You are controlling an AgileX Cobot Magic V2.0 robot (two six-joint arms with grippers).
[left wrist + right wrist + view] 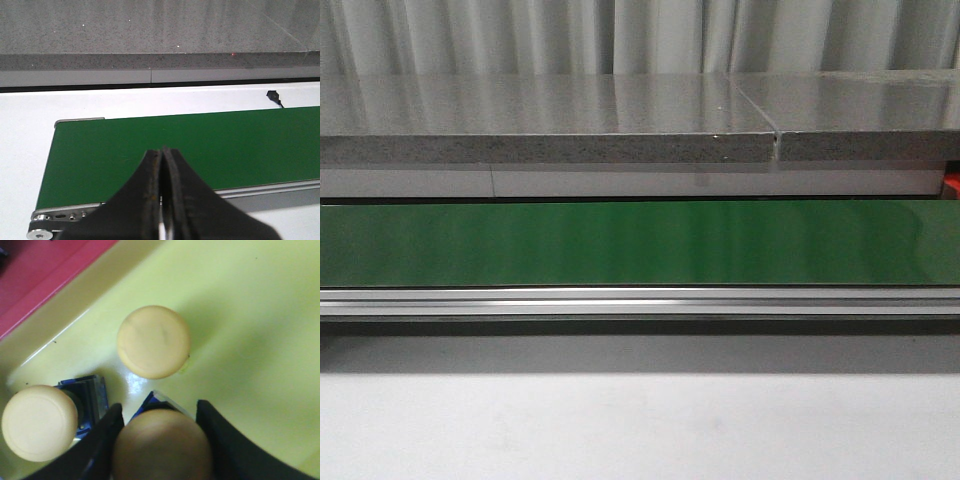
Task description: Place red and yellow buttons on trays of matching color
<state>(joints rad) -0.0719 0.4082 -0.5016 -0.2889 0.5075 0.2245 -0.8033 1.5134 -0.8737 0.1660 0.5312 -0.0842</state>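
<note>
In the right wrist view, my right gripper (pixel 159 409) is shut on a yellow button (pixel 160 445) with a blue base, low over the yellow tray (pixel 250 315). Its black fingers press against both sides of the button. Two more yellow buttons (pixel 154 341) (pixel 39 422) stand in the same tray, close beside the held one. A red tray (pixel 40 270) borders the yellow one. No red button shows. My left gripper (pixel 161 152) is shut on nothing and hangs over the end of the green conveyor belt (pixel 200 145). Neither gripper appears in the front view.
The green belt (pixel 640 240) runs across the front view, with an aluminium rail (pixel 640 300) in front and a grey stone counter (pixel 540 120) behind. A red object (pixel 952 185) peeks in at the right edge. A small black part (pixel 273 95) sits on the white table beyond the belt.
</note>
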